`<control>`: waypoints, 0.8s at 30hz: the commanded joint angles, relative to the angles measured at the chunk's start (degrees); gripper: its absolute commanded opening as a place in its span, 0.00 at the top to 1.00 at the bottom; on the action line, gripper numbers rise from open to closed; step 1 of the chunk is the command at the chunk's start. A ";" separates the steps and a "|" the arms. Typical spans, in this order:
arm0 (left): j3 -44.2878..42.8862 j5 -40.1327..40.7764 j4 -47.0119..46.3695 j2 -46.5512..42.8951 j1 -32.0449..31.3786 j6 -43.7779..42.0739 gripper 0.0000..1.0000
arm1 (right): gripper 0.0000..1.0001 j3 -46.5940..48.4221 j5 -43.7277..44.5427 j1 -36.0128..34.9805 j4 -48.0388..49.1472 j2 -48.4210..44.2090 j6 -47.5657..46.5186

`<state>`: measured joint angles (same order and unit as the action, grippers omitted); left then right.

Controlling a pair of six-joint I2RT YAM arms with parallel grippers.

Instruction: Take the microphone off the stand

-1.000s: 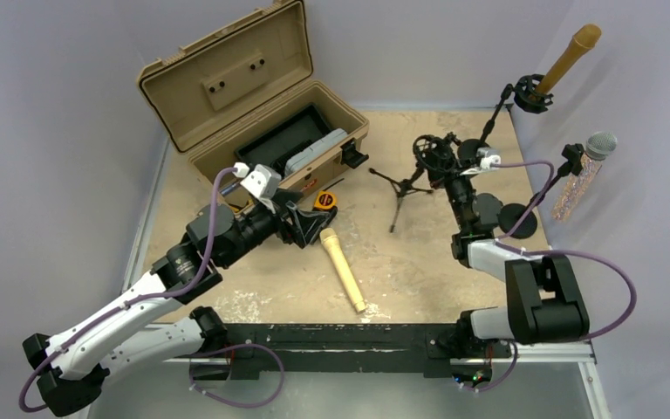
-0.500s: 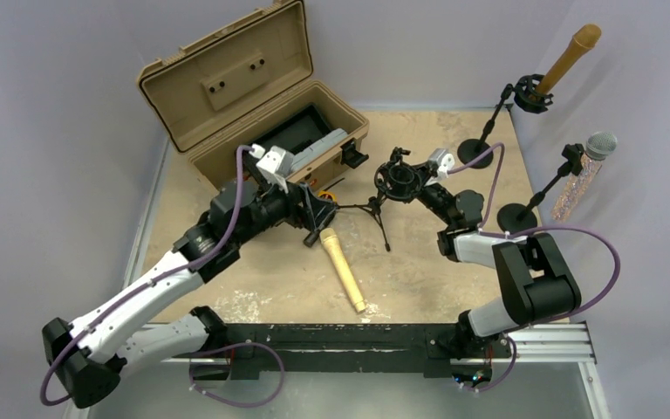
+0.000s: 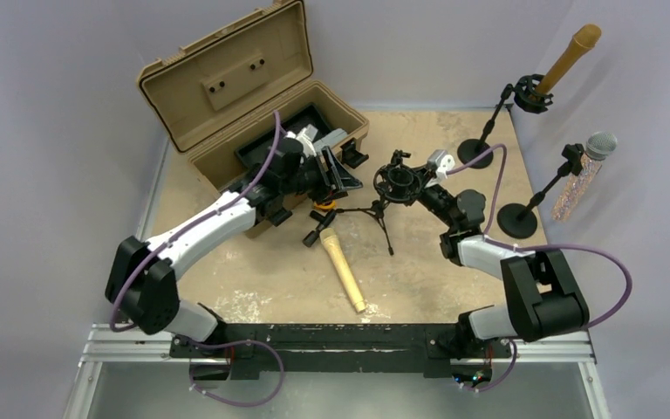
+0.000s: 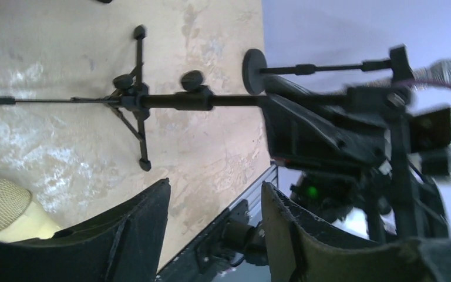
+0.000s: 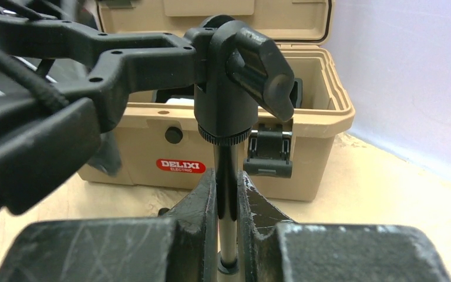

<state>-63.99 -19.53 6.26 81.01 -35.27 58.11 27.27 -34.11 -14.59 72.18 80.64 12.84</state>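
2 arms work over a sandy table [image 3: 427, 262]. The tan case [image 3: 227, 78] sits open at the far left corner, its lid tipped back.

The left arm [image 3: 201, 231] reaches from the near left edge toward the case's front right corner. The left gripper [image 4: 214, 187] hangs there with its fingers spread and nothing between them.

The right arm [image 3: 523, 288] bends in from the near right edge. The right gripper [image 5: 227, 176] is pressed together on the thin pole of the tripod stand [image 3: 382, 209], just under the black shock mount [image 3: 399, 179]. This stand is at the middle of the table, between the 2 grippers.

2 more stands rise from round bases on the right. The far stand [image 3: 488, 127], by the far right corner, carries the brown mic [image 3: 569, 57], which tilts up and to the right. The right stand [image 3: 536, 196], by the right edge, carries the silver mic [image 3: 600, 146] with its glittery body.

The loose mic [image 3: 342, 266], pale gold, lies flat near the middle of the table. Its head is just beside 1 tripod foot and its tail points toward the near edge, apart from both grippers.
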 commanded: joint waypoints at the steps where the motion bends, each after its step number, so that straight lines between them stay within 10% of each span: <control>1: -4.05 2.90 1.13 5.64 -1.32 15.95 0.45 | 1.00 -1.08 2.34 -0.26 0.88 -4.13 -0.88; 24: -8.19 14.51 -12.42 21.54 -7.23 23.22 0.59 | 1.00 -3.32 1.81 -0.19 5.49 -4.92 1.27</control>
<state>-72.53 -7.42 2.83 101.80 -42.46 80.99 23.86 -32.60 -14.61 72.10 76.86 12.99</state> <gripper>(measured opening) 0.415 0.072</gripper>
